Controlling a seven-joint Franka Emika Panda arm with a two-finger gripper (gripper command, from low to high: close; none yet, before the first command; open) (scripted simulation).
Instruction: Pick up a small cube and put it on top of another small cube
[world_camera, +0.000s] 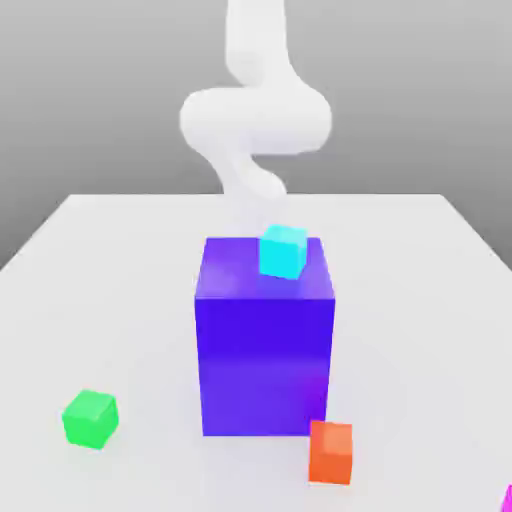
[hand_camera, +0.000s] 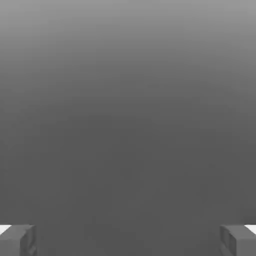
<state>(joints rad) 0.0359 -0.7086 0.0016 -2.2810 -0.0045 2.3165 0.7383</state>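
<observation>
In the exterior view we see the green cube (world_camera: 90, 418) on the white table (world_camera: 120, 260), toward that view's left and well apart from the big blue-violet block (world_camera: 265, 345), which carries a cyan cube (world_camera: 283, 250). An orange cube (world_camera: 331, 452) sits just beside the block's base. A magenta sliver (world_camera: 507, 498) at the edge is probably the pink cube — we cannot be sure. The hand view adds the gripper (hand_camera: 128, 240) — fingers (hand_camera: 17, 240) spread wide, holding nothing.
</observation>
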